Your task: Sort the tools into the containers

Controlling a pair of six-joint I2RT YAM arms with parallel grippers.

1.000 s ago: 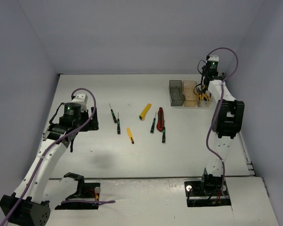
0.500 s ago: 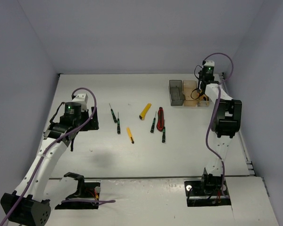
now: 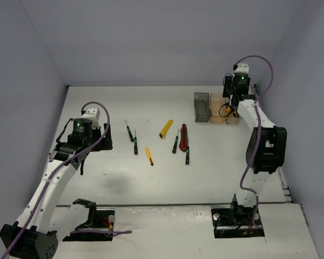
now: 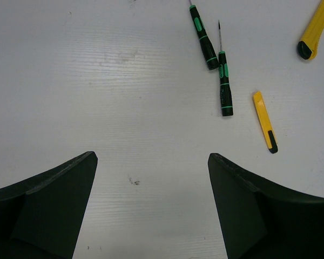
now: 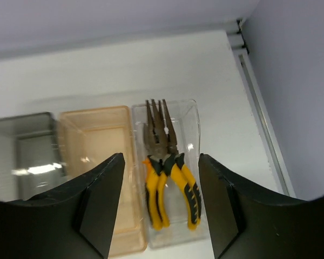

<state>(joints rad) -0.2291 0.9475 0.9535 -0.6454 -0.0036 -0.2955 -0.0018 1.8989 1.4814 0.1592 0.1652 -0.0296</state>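
Observation:
Three bins stand in a row at the back right: dark grey (image 3: pixel 202 106), amber (image 3: pixel 217 108) and clear (image 3: pixel 233 115). Yellow-and-black pliers (image 5: pixel 167 172) lie in the clear bin (image 5: pixel 191 124); the amber bin (image 5: pixel 100 162) looks empty. My right gripper (image 5: pixel 160 156) is open and empty, above the clear bin (image 3: pixel 233 99). Mid-table lie green-black screwdrivers (image 3: pixel 129 131) (image 3: pixel 135 144) (image 3: pixel 175 143) (image 3: pixel 187 152), two yellow knives (image 3: pixel 166 128) (image 3: pixel 149 155) and a red knife (image 3: pixel 183 133). My left gripper (image 4: pixel 151 156) is open and empty over bare table, left of them (image 3: pixel 97 141).
The table (image 3: pixel 108 178) has walls at the back and both sides. A rail (image 5: pixel 259 108) runs along the right wall beside the clear bin. Two screwdrivers (image 4: pixel 204 35) (image 4: pixel 224 81) and the small yellow knife (image 4: pixel 264 121) show in the left wrist view.
My right gripper has lifted up off the clear bin, leaving the pliers in it, and its arm's elbow swung right. The left arm has not moved.

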